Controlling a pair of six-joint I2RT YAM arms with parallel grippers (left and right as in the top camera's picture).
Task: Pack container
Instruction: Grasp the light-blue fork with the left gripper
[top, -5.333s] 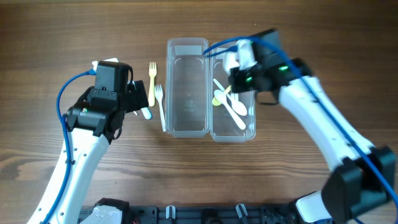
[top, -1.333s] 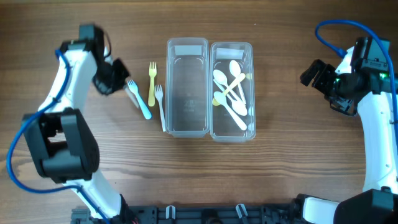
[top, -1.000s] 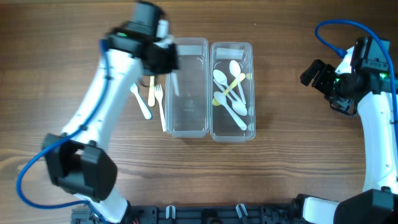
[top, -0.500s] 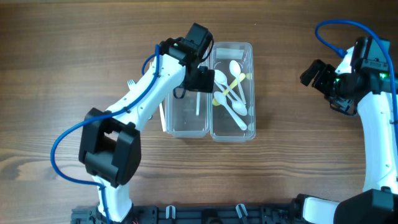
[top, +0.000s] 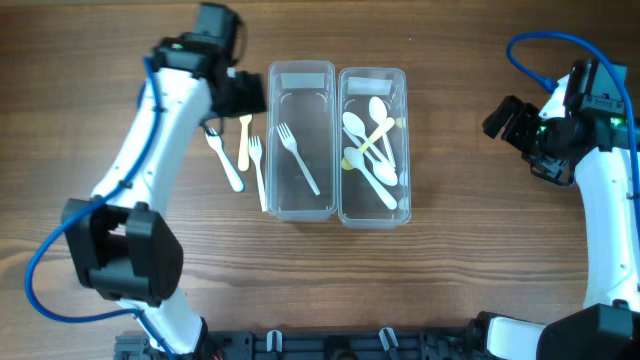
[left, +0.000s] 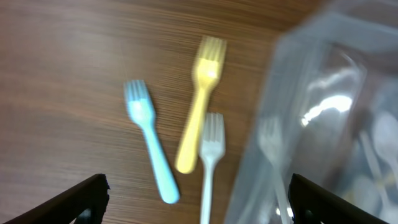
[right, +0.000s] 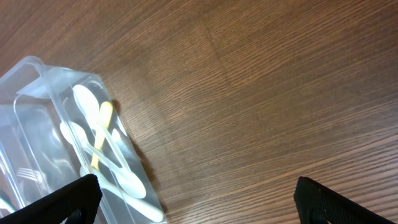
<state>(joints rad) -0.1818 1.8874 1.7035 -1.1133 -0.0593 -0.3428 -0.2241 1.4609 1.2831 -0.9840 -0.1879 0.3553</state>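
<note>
Overhead: the fork container (top: 288, 196) holds one white fork (top: 298, 158). The spoon container (top: 360, 206), touching it, holds white spoons (top: 374, 168) and a yellow spoon (top: 376, 134). Three loose forks (top: 244, 145) lie on the bench (top: 450, 260) near the left tool (top: 243, 98).

Left wrist: its fingers stand wide apart, empty.

Right wrist: the right tool (right: 199, 196) is spread, empty, well apart from both containers.

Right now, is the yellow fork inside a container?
No, the yellow fork lies on the table beside the blue fork.
</note>
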